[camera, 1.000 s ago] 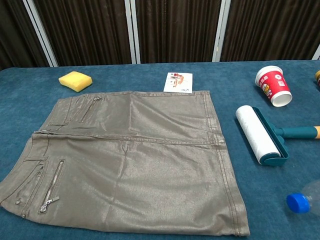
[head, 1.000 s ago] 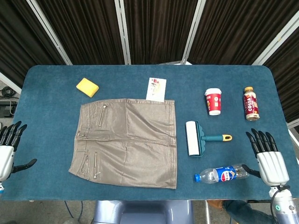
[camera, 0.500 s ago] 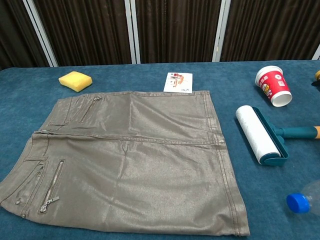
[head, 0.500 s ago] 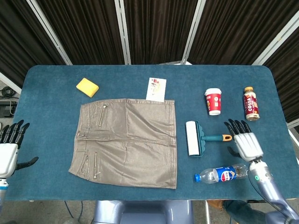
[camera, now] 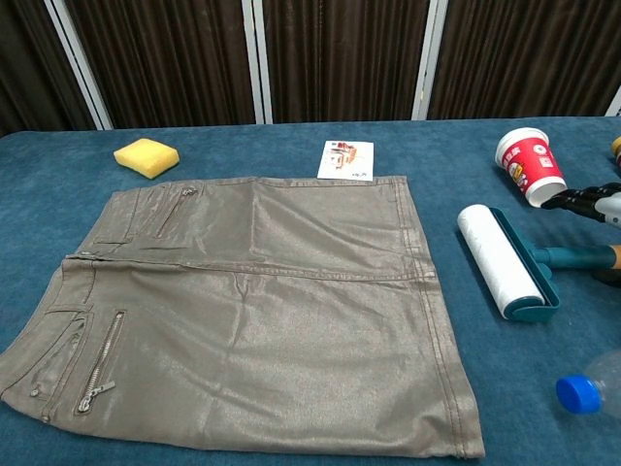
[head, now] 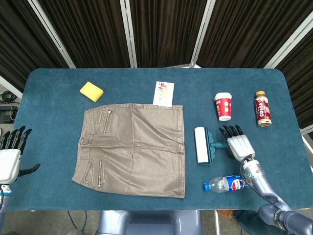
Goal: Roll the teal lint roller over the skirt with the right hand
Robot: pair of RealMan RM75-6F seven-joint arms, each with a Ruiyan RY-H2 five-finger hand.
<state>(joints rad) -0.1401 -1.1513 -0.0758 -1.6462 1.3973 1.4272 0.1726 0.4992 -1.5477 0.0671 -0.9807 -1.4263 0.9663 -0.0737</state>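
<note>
The grey-brown skirt (head: 132, 147) (camera: 252, 311) lies flat on the blue table, left of centre. Just off its right hem lies the teal lint roller (head: 203, 145) (camera: 505, 260), white roll toward the skirt and handle pointing right. My right hand (head: 237, 144) (camera: 594, 204) is down at the far end of that handle with its fingers spread, and I see no grip on it. The handle's tip is hidden under the hand in the head view. At the table's left edge my left hand (head: 11, 155) stays open and holds nothing.
A yellow sponge (head: 91, 91) (camera: 147, 156) and a printed card (head: 163, 93) (camera: 346, 160) lie behind the skirt. A red cup (head: 223, 106) (camera: 529, 166) and a brown bottle (head: 262, 108) stand behind the roller. A blue-capped plastic bottle (head: 230, 183) (camera: 587, 388) lies in front of it.
My right hand has moved left and away from the front edge, from the table's right border to the roller's handle end. The left hand has shifted slightly; the roller and skirt have not moved.
</note>
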